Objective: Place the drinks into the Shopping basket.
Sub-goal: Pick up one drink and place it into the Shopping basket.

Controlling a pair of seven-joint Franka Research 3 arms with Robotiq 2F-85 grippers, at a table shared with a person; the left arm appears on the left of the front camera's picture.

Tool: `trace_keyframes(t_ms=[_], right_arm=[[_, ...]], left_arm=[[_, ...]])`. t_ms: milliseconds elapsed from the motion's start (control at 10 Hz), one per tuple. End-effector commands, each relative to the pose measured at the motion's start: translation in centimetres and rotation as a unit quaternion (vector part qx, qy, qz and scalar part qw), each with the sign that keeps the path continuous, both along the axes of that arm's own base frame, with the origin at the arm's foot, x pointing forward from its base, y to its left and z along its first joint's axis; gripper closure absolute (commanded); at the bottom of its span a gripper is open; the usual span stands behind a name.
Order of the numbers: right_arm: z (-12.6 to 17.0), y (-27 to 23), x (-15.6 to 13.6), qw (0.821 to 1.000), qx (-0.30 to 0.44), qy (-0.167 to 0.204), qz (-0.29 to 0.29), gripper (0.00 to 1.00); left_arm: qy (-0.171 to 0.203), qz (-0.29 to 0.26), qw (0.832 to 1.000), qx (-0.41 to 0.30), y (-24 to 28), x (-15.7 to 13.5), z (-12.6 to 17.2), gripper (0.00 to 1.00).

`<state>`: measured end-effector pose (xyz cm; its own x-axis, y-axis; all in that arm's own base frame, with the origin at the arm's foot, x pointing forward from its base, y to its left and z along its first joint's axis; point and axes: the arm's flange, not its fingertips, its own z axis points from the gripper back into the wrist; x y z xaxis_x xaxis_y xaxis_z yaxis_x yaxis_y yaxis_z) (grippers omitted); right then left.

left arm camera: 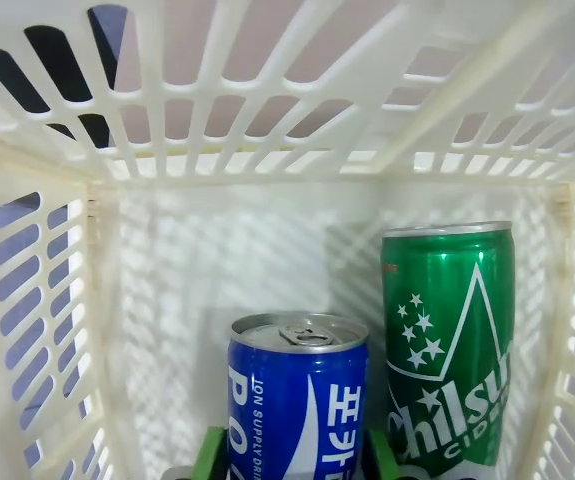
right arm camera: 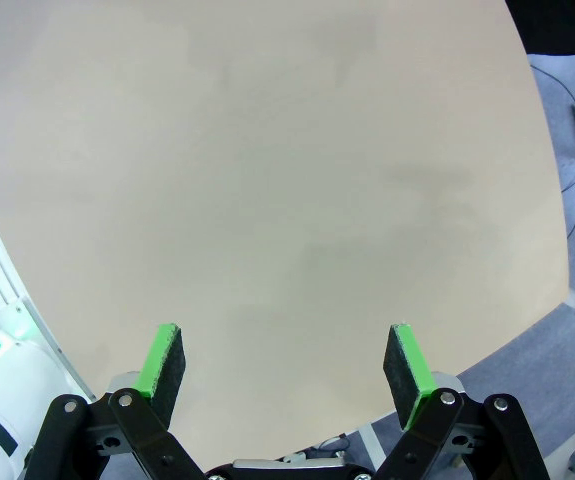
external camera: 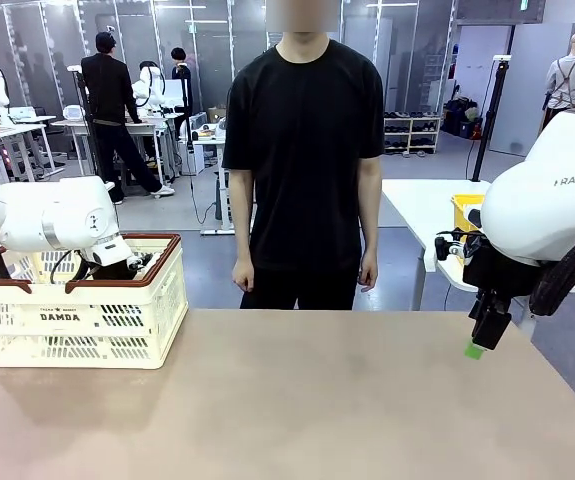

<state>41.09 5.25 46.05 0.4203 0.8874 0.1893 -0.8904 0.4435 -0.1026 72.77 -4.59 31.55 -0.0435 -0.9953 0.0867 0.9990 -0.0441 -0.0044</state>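
left gripper (left arm camera: pixel 297 455) down inside the shopping basket (external camera: pixel 77 320), green pads either side of the blue can (left arm camera: pixel 297 400); can't tell if they pinch it. green can (left arm camera: pixel 449 345) upright beside it. right gripper (right arm camera: pixel 285 368) spread wide over the bare table (right arm camera: pixel 267 180).

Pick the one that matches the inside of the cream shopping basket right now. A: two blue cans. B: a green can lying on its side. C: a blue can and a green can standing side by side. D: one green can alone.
C: the left wrist view shows a blue can upright next to a taller green can inside the Shopping basket.
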Motion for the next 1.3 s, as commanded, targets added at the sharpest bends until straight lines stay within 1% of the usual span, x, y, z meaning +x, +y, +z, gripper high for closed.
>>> trace_keyframes(t_ms=[0,100,200,300,400,800,900,1100,1200], right_arm=[[0.1,0.0,0.0,1.0,-0.001,0.001,0.001,0.0],[0.1,0.0,0.0,1.0,-0.001,0.001,0.001,0.0],[0.1,0.0,0.0,1.0,-0.001,0.001,0.001,0.0],[0.1,0.0,0.0,1.0,-0.001,0.001,0.001,0.0],[0.1,0.0,0.0,1.0,-0.001,0.001,0.001,0.0],[0.1,0.0,0.0,1.0,-0.001,0.001,0.001,0.0],[0.1,0.0,0.0,1.0,-0.001,0.001,0.001,0.0],[0.1,0.0,0.0,1.0,-0.001,0.001,0.001,0.0],[0.1,0.0,0.0,1.0,-0.001,0.001,0.001,0.0]], left_arm=[[0.011,0.016,1.0,0.002,-0.1,0.6,0.0,0.1],[0.01,0.018,1.0,-0.003,-0.1,0.7,0.0,0.03],[0.007,0.021,1.0,-0.016,0.0,0.6,0.4,0.09],[0.007,0.021,0.999,-0.023,0.1,0.5,1.0,0.0],[0.001,0.025,0.999,-0.024,0.1,0.2,1.9,0.0],[-0.01,0.024,0.999,-0.046,0.0,-2.2,6.8,0.0],[-0.004,0.026,0.999,-0.035,0.1,-3.0,8.1,0.0],[-0.014,0.029,0.998,-0.052,-0.2,-5.2,11.6,0.0],[-0.014,0.012,0.998,-0.068,-0.5,-6.4,13.0,0.0]])
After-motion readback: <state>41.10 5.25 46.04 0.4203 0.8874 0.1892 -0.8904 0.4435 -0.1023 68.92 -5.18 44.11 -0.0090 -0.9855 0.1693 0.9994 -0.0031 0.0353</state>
